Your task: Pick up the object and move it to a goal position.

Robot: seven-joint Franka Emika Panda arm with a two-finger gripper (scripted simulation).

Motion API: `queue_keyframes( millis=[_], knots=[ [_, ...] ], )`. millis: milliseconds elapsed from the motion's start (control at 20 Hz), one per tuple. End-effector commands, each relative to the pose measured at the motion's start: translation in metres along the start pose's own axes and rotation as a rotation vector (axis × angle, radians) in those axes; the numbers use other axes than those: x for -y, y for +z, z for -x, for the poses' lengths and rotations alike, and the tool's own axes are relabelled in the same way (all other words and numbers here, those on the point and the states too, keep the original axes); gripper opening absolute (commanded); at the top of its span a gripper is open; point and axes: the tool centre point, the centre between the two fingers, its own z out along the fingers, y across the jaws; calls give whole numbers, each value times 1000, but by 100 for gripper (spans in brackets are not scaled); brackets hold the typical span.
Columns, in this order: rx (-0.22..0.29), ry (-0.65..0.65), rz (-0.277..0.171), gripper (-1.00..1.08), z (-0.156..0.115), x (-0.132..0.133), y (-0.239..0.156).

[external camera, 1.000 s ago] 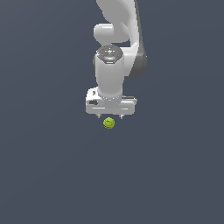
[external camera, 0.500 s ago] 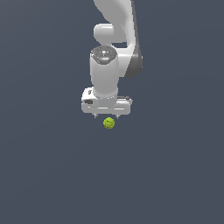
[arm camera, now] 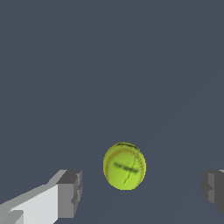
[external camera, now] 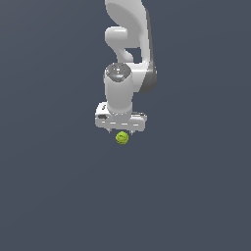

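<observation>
The ball (arm camera: 124, 166) is a small yellow-green sphere with darker seam-like marks, like a tennis ball. It is judged light, slightly yielding, and with enough surface grip to hold; being round, it is likely to roll or squirt sideways if pinched off-centre. Take hold across its widest part, one pad on each opposite side, with the closing line through its middle.

In the wrist view the ball lies between the two fingers (arm camera: 70, 193), with clear space on both sides. The jaws stand wide open and hold nothing. The ball sits nearer one finger than the other, so the first pad to touch may nudge it.

In the exterior view the gripper (external camera: 120, 131) points straight down, directly over the ball, which shows just under the white hand. Whether the fingertips reach the ball's middle height cannot be told. The arm (external camera: 128, 44) rises behind the wrist and folds back overhead. The ball rests on the plain grey desk (external camera: 59, 196).
</observation>
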Motion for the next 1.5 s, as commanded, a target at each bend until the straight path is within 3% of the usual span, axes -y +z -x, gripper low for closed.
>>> queue_keyframes(
  millis=[0,550,950,1450],
  knots=[
    [-2,18,-2,100,9,0,15],
    [-7,68,-7,100,36,1,50],
    [-7,69,-7,100,37,1,56],
    [-8,71,-7,100,38,1,97]
  ],
)
